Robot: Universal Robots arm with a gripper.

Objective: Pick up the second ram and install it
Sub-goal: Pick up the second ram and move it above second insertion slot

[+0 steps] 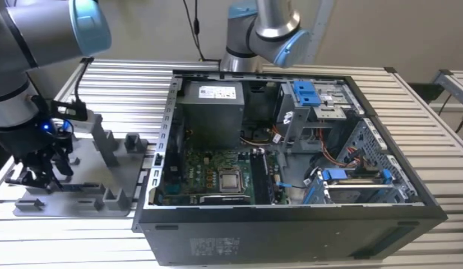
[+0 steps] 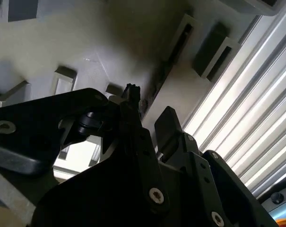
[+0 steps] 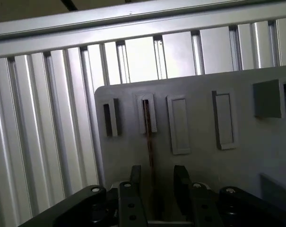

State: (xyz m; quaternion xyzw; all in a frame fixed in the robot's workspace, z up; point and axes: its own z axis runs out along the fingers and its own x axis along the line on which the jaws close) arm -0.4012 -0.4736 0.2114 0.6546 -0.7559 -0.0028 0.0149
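Now the tool [image 3: 158,172] hangs released with jaws astride the ram [image 3: 148,127], which stands on edge in its holder [image 1: 78,206], at nine o'clock from the case [image 1: 291,235] in the exterior view, likely offering flat sides for gripping.

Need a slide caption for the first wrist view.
Open hand straddles the second ram, which stands on edge in a slot of the gray fixture on the slatted table.

You are looking at a plain beige wall [image 1: 381,28] standing behind the ribbed aluminium table [image 1: 119,78], a black cable [image 1: 193,22] hanging down it. Light is glinting off the table's slats in both wrist views, and another slatted frame [image 1: 455,84] is sitting at the exterior view's right, above dark floor [image 1: 426,95].
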